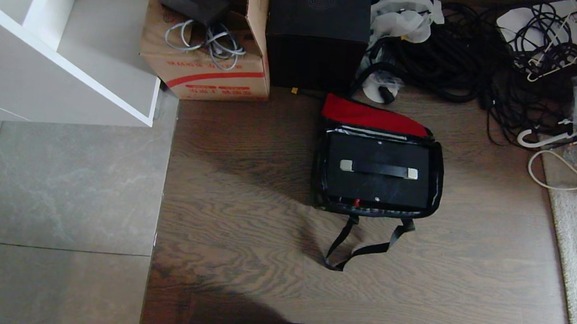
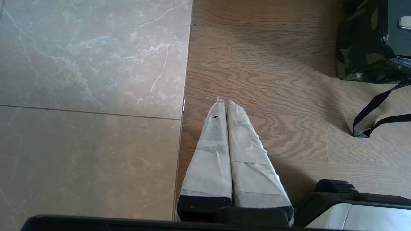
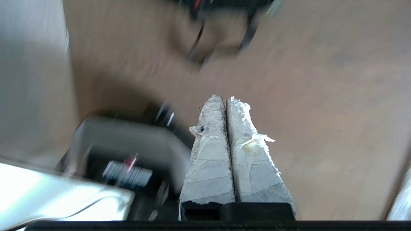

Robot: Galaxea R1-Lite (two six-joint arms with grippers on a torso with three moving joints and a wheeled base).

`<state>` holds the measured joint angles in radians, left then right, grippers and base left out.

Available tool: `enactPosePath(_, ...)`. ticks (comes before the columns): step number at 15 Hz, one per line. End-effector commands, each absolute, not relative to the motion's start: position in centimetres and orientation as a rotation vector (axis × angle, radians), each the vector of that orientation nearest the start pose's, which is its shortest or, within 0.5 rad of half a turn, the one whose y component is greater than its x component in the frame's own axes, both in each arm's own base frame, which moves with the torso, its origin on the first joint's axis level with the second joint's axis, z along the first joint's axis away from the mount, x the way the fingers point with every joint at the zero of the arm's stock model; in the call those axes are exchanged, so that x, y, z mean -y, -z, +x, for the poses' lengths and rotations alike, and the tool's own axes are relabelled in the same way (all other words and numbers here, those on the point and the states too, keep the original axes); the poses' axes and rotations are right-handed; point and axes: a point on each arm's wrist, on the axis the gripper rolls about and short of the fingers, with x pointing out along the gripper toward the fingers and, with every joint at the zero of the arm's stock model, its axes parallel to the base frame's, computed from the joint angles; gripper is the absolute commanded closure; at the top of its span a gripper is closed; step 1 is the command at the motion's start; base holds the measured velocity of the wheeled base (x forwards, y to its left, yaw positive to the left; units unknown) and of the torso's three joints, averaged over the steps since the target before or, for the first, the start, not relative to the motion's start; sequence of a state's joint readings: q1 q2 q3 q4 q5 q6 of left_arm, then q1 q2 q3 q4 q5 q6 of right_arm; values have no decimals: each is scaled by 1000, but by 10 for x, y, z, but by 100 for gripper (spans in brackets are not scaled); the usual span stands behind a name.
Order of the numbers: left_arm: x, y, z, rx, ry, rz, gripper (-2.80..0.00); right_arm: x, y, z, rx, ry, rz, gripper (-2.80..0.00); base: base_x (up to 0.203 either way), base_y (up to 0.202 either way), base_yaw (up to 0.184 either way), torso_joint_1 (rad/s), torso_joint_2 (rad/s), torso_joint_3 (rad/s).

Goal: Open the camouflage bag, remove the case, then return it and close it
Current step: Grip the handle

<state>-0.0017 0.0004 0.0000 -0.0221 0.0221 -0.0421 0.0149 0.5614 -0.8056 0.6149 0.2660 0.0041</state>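
One camouflage bag (image 1: 435, 158) on the wood floor (image 1: 243, 215), one case (image 1: 378, 170) inside it, one cardboard box (image 1: 208, 63) and one black cube-shaped box (image 1: 319, 35) behind the bag, two hands: left hand (image 2: 223, 103), right hand (image 3: 223, 98)

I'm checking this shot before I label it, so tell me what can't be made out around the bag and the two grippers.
- Camouflage bag, head view: the case fills it, hiding the inside; the red lid hides the back wall.
- Same bag in the left wrist view: cut off by the frame edge.
- Right wrist view: the strap and bag are smeared by motion blur.
- Left gripper and right gripper: both shut, neither appears in the head view.
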Motion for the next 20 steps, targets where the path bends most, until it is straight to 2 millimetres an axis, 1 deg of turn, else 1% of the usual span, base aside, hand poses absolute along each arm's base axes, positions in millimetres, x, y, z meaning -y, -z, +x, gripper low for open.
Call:
enactPosePath(1,-1,-75,-22,14,-21,-43,0,-11,-241,79,-664,-347,80,0,0,0,0,0,0,0)
enactPosePath(3,-1,-75,-22,14,-20,-43,0,-19,-228,138,-757,-429,59,0,0,0,0,0,0,0)
enactPosePath(5,-1,-76,-22,15,-22,-43,0,-27,-206,193,-769,-490,44,0,0,0,0,0,0,0)
enactPosePath(7,-1,-76,-22,15,-22,-43,0,-34,-181,231,-767,-534,34,0,0,0,0,0,0,0)
enactPosePath(9,-1,-75,-22,14,-21,-43,0,-40,-158,257,-735,-619,53,0,0,0,0,0,0,0)
enactPosePath(10,-1,-75,-22,14,-21,-43,0,-44,-148,271,-717,-661,57,-280,0,0,0,0,0,0)
enactPosePath(12,-1,-75,-22,15,-21,-43,0,-67,-141,297,-672,-742,-26,-280,0,0,0,0,0,0)
enactPosePath(13,-1,-76,-22,16,-21,-43,0,-78,-138,307,-650,-731,-107,-280,0,0,0,0,0,0)
enactPosePath(14,-1,-75,-22,14,-20,-43,0,-90,-137,310,-642,-696,-189,-280,0,0,0,0,0,0)
enactPosePath(15,0,-75,-22,15,-21,-43,0,-97,-136,311,-628,-657,-281,-280,0,0,0,0,0,0)
enactPosePath(17,-1,-75,-22,14,-21,-43,0,-104,-136,321,-546,-574,-502,-280,0,0,0,0,0,0)
enactPosePath(19,-1,-75,-22,15,-21,-43,0,-107,-139,331,-405,-488,-739,-280,0,0,0,0,0,0)
enactPosePath(20,-1,-75,-22,15,-21,-43,0,-107,-141,338,-327,-380,-872,-280,0,0,0,0,0,0)
